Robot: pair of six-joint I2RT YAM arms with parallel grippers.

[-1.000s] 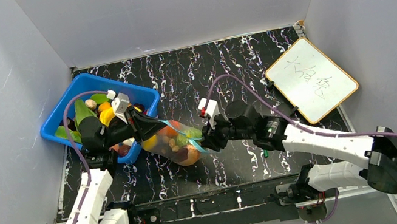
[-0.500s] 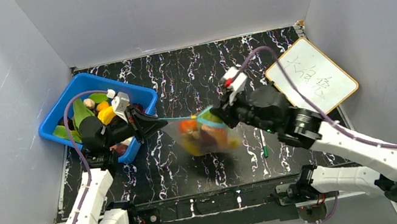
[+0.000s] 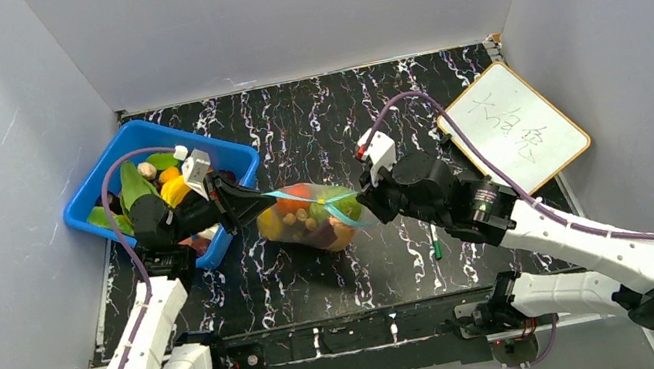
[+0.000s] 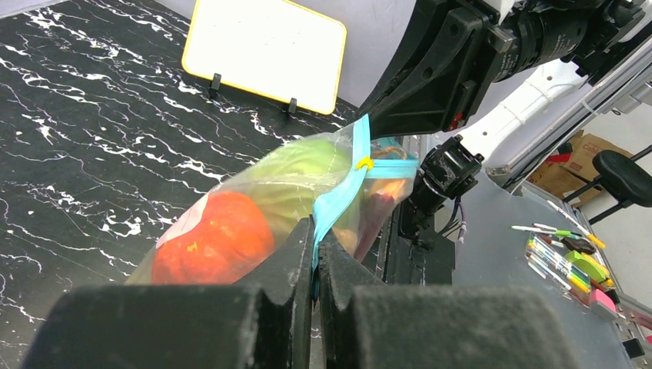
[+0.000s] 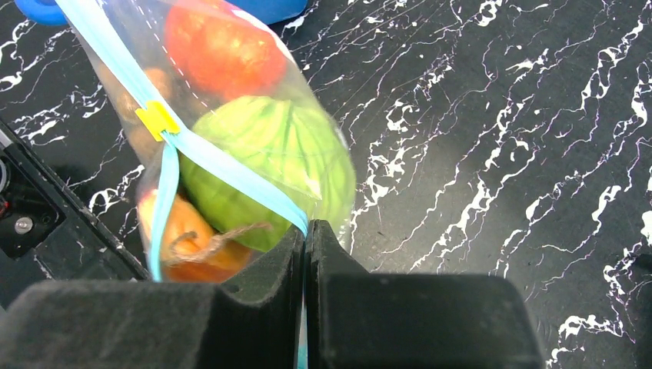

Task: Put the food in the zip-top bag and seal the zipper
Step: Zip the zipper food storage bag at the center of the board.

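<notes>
The clear zip-top bag [image 3: 309,220] hangs between my two grippers above the middle of the table. It holds several food pieces: a red-orange one [image 4: 211,242], a green cabbage-like one [image 5: 265,165] and an orange one [image 5: 184,238]. Its teal-blue zipper [image 3: 296,195] is stretched between the grippers and carries a small yellow slider [image 5: 157,120]. My left gripper [image 3: 257,203] is shut on the zipper's left end [image 4: 332,211]. My right gripper [image 3: 365,209] is shut on its right end [image 5: 284,211].
A blue bin [image 3: 237,156] with more toy food [image 3: 158,184] stands at the back left under my left arm. A whiteboard [image 3: 511,128] lies at the back right. A small green pen [image 3: 436,248] lies by my right arm.
My right gripper rose and swung right with the bag's end, then came down a little. The bag went from hanging slanted to hanging stretched between both grippers. The left gripper held still.
</notes>
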